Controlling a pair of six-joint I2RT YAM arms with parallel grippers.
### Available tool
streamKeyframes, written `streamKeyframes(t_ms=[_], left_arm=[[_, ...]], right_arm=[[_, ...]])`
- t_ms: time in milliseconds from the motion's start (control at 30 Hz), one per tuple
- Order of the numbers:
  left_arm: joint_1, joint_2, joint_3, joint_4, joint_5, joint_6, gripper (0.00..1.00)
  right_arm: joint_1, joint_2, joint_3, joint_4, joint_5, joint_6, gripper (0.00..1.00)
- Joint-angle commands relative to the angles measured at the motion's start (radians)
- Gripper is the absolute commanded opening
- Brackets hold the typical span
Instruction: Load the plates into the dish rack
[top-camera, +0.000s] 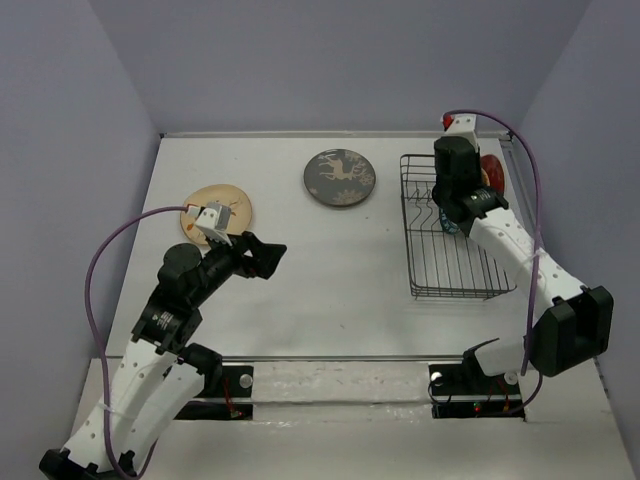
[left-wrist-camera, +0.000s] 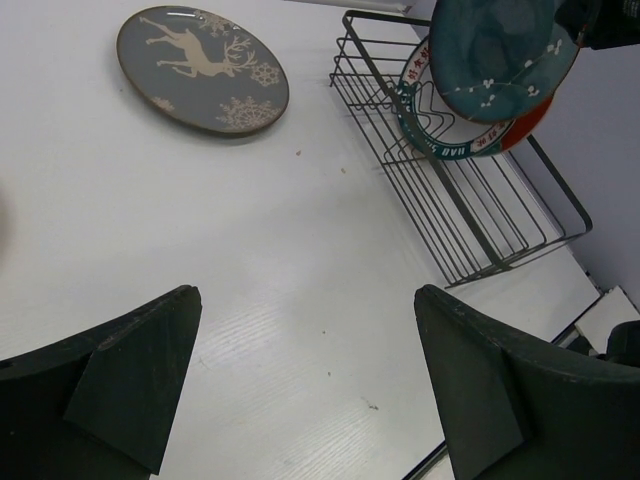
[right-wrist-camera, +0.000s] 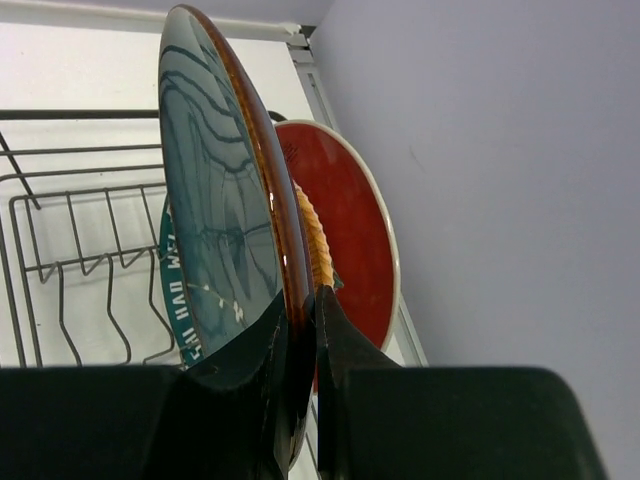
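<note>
My right claw pinches the teal-blue plate by its rim over the dish rack at three o'clock; I should lower it upright between the tines. My left claw is spread.

Glossy glazed teal-blue plate, black metal-wire dish rack, matt grey deer plate.

From above, we found the right arm hiding what stood in the rack except parts of a red plate and a blue-and-white one, and the left arm covering part of the cream plate. Our left wrist view cropped the teal plate's top.
</note>
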Motion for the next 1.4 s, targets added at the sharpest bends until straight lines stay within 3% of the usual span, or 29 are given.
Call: streamKeyframes(t_ms=[0,433,567,600,633,767,1000,1167,1367], left_arm=[[-0.007,-0.007,-0.004,0.021,-0.005,0.02,0.99],[-0.005,0.071,0.002,0.015,-0.031,0.02,0.99],[-0.005,0.112,0.005,0.01,-0.047,0.014,0.99],[-0.005,0.132,0.008,0.01,-0.064,0.009,0.99],[-0.005,0.143,0.01,0.008,-0.076,0.006,0.99],[-0.004,0.221,0.021,0.01,-0.114,-0.024,0.99],[-0.005,0.333,0.033,0.053,-0.156,-0.133,0.99],[-0.022,0.424,0.005,0.293,-0.205,-0.312,0.97],[-0.043,0.777,0.123,0.482,-0.301,-0.405,0.95]], right_arm=[[-0.027,-0.003,-0.003,0.156,0.014,0.019,0.07],[-0.036,0.074,-0.121,0.125,-0.12,0.255,0.1],[-0.047,0.071,-0.152,0.095,-0.114,0.314,0.4],[-0.047,0.06,-0.153,0.085,-0.115,0.343,0.51],[-0.047,0.052,-0.156,0.072,-0.117,0.35,0.68],[-0.047,-0.027,-0.15,0.042,-0.153,0.386,0.9],[-0.047,-0.25,-0.182,0.039,-0.302,0.404,1.0],[-0.047,-0.401,-0.248,0.05,-0.406,0.444,1.0],[-0.047,-0.595,-0.369,0.122,-0.619,0.507,1.0]])
